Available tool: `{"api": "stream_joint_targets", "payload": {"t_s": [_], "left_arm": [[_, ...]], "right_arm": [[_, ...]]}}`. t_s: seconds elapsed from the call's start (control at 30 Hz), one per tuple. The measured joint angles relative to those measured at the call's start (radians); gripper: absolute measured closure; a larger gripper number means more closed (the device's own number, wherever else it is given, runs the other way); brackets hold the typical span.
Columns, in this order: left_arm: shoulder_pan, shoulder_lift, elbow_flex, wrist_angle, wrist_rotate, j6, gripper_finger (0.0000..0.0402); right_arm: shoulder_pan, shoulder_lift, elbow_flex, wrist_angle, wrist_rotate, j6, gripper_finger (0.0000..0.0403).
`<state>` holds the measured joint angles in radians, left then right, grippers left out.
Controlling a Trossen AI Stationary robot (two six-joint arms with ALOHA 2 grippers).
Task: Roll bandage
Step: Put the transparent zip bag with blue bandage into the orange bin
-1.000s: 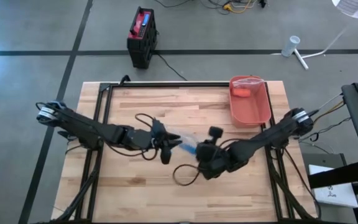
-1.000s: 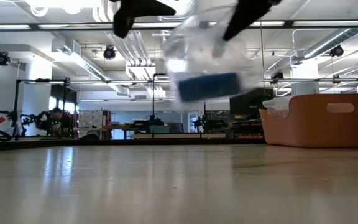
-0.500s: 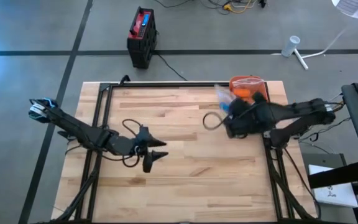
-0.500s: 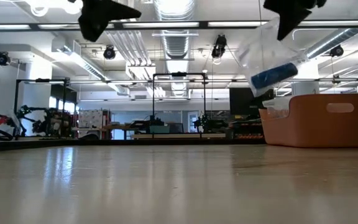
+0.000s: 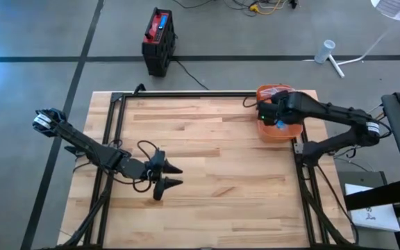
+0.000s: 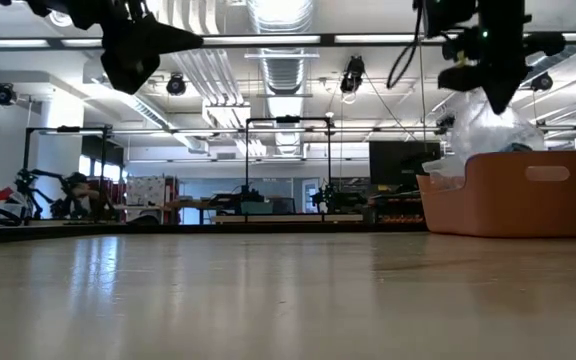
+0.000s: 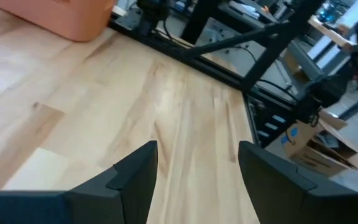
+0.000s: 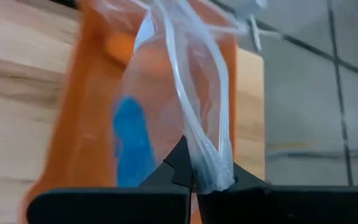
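Observation:
The bandage is a blue roll (image 8: pixel 129 144) inside a clear plastic bag (image 8: pixel 185 93). My right gripper (image 8: pixel 194 175) is shut on the bag. It hangs over the orange bin (image 5: pixel 283 130) at the table's far right. In the low view the bag (image 6: pixel 495 128) hangs below that gripper (image 6: pixel 493 95), and its lower end dips behind the bin's rim (image 6: pixel 513 160). My left gripper (image 5: pixel 179 176) stands open above the bare wood at the table's left middle, with nothing between its fingers (image 7: pixel 138 171). My right gripper pinches the bag's gathered top edge (image 8: pixel 209 163) between its two fingers, coming from above and pointing steeply down. Several layers of film are bunched in the hold. The bag hangs slack below the fingers with the blue roll low inside it. Whether its bottom rests in the bin is hidden.
A black metal frame (image 5: pixel 117 125) runs along the table's left, far and right sides. A red and black box (image 5: pixel 158 40) sits on the floor beyond the far edge. Bare wood (image 5: pixel 221 194) stretches across the table's middle and near side.
My right gripper has carried the bag from the table's middle toward the far right, turning as it went, and now holds it over the orange bin. My left gripper has let go of the bag and drawn back toward the table's left and near edges.

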<state>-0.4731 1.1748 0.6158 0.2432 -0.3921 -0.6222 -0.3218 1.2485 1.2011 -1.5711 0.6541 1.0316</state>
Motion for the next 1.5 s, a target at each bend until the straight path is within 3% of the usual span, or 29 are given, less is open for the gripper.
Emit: {"api": "stream_joint_targets", "payload": {"t_s": [0.17, 0.27, 0.53, 0.67, 0.83, 1.07, 1.23, 1.43, 1.5], "left_arm": [[-0.004, 0.000, 0.017, 0.001, 0.018, 0.015, 0.0187], [-0.005, 0.001, 0.026, 0.001, 0.018, 0.038, 0.0187], [-0.005, 0.003, 0.044, 0.003, 0.017, 0.095, 0.0187], [-0.005, 0.002, 0.044, 0.003, 0.017, 0.108, 0.0187], [-0.005, 0.002, 0.037, -0.007, 0.018, 0.095, 0.0187], [-0.010, 0.002, 0.021, -0.023, 0.018, 0.075, 0.0187], [-0.010, 0.002, 0.017, -0.023, 0.018, 0.063, 0.0187], [-0.010, 0.002, 0.017, -0.017, 0.017, 0.063, 0.0187], [-0.010, 0.002, 0.017, -0.018, 0.017, 0.063, 0.0187]], "right_arm": [[-0.038, 0.060, -0.069, 0.040, -0.016, 0.063, 0.0400], [-0.054, 0.112, -0.106, 0.200, -0.039, 0.022, 0.0381], [-0.123, 0.222, -0.098, 0.683, -0.093, -0.188, 0.0271], [-0.170, 0.275, -0.047, 0.794, -0.104, -0.325, 0.0217], [-0.259, 0.329, 0.029, 0.720, -0.094, -0.474, 0.0177], [-0.334, 0.272, 0.066, 0.575, -0.057, -0.509, 0.0145], [-0.311, 0.203, 0.063, 0.589, -0.158, -0.587, 0.0130], [-0.291, 0.160, 0.062, 0.579, -0.168, -0.656, 0.0121], [-0.294, 0.158, 0.063, 0.564, -0.214, -0.682, 0.0122]]}}
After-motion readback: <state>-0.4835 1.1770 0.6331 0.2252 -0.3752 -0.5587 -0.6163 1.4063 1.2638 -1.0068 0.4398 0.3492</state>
